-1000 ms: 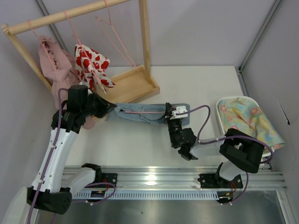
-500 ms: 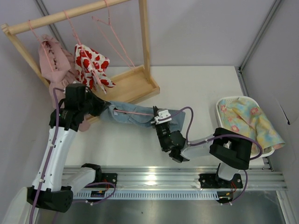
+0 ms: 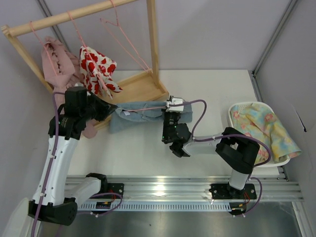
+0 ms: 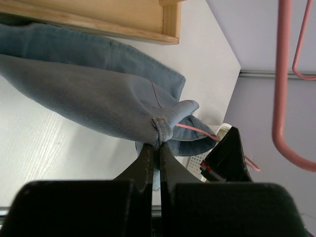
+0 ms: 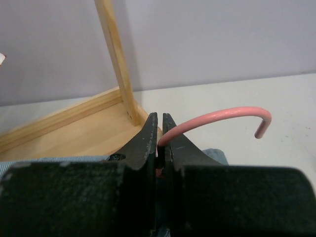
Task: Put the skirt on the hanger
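Observation:
The light blue denim skirt (image 3: pixel 134 117) lies stretched between my two grippers in front of the rack base. The pink wire hanger (image 3: pixel 148 107) runs along its upper edge, partly inside the fabric. My left gripper (image 3: pixel 109 109) is shut on a folded edge of the skirt (image 4: pixel 98 94), pinched at the fingertips (image 4: pixel 159 144). My right gripper (image 3: pixel 174 105) is shut on the hanger's neck, and the hook (image 5: pixel 222 116) curves out to the right past the gripper (image 5: pixel 159 132). A bit of the hanger wire (image 4: pixel 195 131) shows inside the skirt opening.
The wooden rack (image 3: pixel 148 49) stands at the back left, its tray base (image 3: pixel 140 91) just behind the skirt. A pink dress (image 3: pixel 57 66), a white garment with red hearts (image 3: pixel 96 66) and an empty pink hanger (image 3: pixel 123 37) hang on it. A basket with floral cloth (image 3: pixel 261 128) sits at the right.
My right gripper has carried the hanger left and back toward the rack base. The skirt has stayed about as long between the grippers. My left gripper has shifted slightly back.

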Action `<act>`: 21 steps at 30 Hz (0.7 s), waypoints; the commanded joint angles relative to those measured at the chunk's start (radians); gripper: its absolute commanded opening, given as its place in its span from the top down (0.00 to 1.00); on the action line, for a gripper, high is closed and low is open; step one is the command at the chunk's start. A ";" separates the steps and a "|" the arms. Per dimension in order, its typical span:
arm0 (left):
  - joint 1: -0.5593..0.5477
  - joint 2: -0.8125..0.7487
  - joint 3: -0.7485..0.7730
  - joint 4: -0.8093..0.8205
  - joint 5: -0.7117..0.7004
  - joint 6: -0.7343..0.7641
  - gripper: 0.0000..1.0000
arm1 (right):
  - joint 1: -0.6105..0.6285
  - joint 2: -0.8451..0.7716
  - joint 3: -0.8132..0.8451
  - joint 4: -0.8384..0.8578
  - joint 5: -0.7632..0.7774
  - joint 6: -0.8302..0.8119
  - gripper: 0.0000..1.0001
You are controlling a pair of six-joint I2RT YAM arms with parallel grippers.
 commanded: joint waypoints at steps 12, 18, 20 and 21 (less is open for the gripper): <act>-0.147 -0.044 -0.017 0.206 -0.078 -0.039 1.00 | 0.137 0.027 0.045 0.072 -0.118 -0.271 1.00; -0.326 0.002 -0.006 0.166 -0.329 0.006 1.00 | 0.135 -0.192 0.019 -0.287 -0.233 0.045 1.00; -0.369 0.004 -0.023 0.166 -0.374 -0.002 1.00 | 0.106 -0.281 0.071 -0.532 -0.280 0.220 1.00; -0.379 0.010 -0.026 0.171 -0.395 -0.002 1.00 | 0.096 -0.300 0.096 -0.608 -0.312 0.272 1.00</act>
